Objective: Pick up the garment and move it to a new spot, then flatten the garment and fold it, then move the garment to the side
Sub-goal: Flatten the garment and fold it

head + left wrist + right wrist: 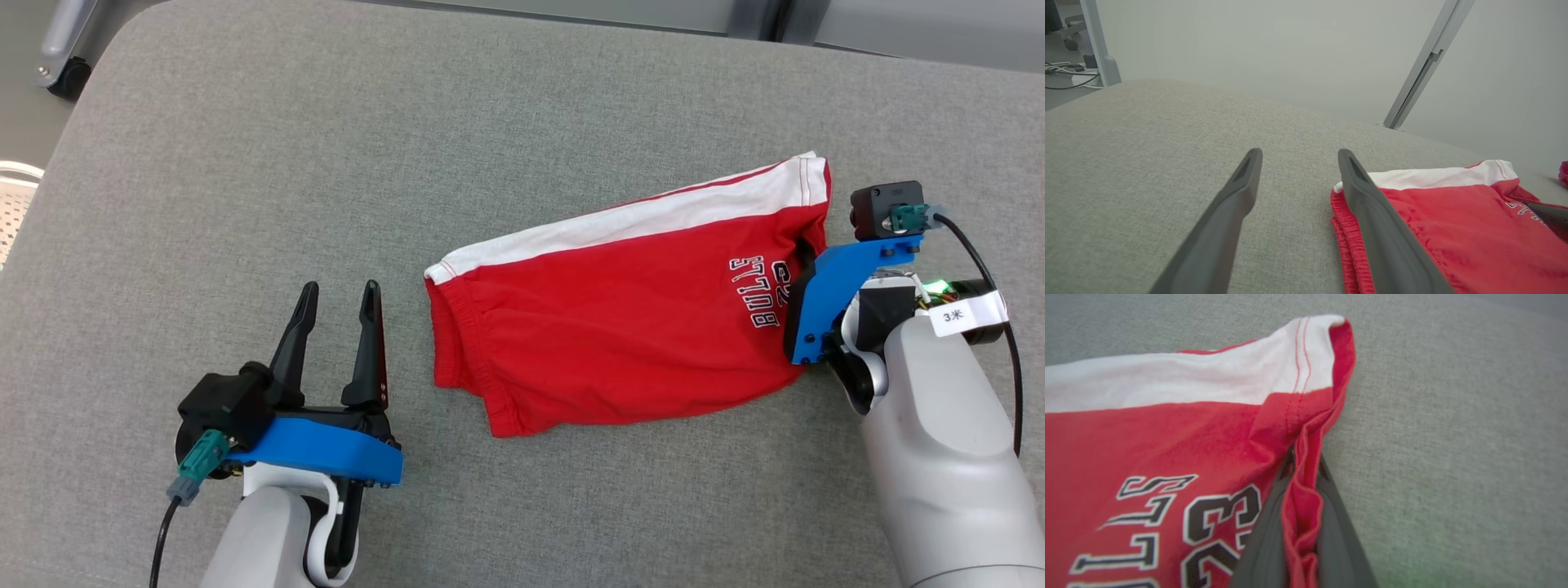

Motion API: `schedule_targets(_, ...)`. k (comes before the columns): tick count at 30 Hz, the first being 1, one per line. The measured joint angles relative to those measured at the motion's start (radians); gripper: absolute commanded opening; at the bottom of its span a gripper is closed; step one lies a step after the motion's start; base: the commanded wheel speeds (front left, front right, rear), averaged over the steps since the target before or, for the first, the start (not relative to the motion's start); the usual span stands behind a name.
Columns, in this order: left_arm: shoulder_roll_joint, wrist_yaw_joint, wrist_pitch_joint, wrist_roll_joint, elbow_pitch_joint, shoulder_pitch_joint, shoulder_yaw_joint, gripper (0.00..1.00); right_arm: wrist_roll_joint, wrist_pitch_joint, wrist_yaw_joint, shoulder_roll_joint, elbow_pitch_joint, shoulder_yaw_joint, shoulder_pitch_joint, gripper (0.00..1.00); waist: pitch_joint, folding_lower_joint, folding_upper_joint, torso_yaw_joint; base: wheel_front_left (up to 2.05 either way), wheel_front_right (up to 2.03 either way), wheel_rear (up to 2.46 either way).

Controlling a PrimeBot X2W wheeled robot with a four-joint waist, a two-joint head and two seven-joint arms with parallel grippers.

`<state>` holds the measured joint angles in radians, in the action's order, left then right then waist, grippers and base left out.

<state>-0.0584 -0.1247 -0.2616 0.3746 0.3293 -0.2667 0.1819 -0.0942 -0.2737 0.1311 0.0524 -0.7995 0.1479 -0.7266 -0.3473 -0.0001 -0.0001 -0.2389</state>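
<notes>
The garment (620, 327) is a pair of red shorts with a white side stripe and black-and-white lettering, lying on the grey cushion (326, 163). My right gripper (1303, 461) is shut on the garment's (1167, 437) right hem, with bunched red cloth squeezed between its two dark fingers (1263, 539). In the head view that gripper sits at the garment's right edge, fingers hidden under the blue mount (841, 286). My left gripper (339, 296) stands open just left of the waistband; in the left wrist view the garment (1453, 228) lies beside and behind the right finger (1372, 212).
The grey cushion's far edge meets a pale wall with a metal post (1421, 69). A caster (61, 73) and a white perforated object (16, 196) sit off the cushion's left edge. Cables (1065, 73) lie on the floor.
</notes>
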Motion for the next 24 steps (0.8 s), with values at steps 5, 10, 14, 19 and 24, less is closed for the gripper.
schedule_targets(5,-0.007,-0.001,0.0,0.004,0.003,0.0,0.001,1.0,-0.006,0.043,0.001,-0.008,0.036,0.058,0.015,0.0,0.013,0.0002,0.0003,0.006,0.0,0.0,0.0)
schedule_targets(10,-0.015,-0.001,0.0,0.004,-0.002,0.008,-0.005,1.0,0.0,0.096,0.0,-0.006,0.132,0.14,0.085,0.0,0.047,0.0001,0.0003,0.02,0.0,0.0,0.0)
schedule_targets(14,-0.019,-0.001,0.0,0.003,-0.004,0.03,-0.021,1.0,0.009,0.116,0.0,-0.006,0.227,0.211,0.17,0.0,0.072,0.0001,0.0003,0.039,0.0,0.0,0.0)
schedule_targets(19,-0.023,-0.001,0.0,0.002,-0.007,0.046,-0.022,1.0,-0.001,0.116,0.0,-0.005,0.345,0.29,0.244,0.0,0.097,0.0001,0.0003,0.063,0.0,0.0,0.0)
schedule_targets(24,-0.022,-0.001,0.0,0.002,-0.004,0.053,-0.009,1.0,-0.038,0.063,0.0,-0.004,0.437,0.31,0.28,0.0,0.115,0.0,0.0002,0.066,0.0,0.0,0.0)
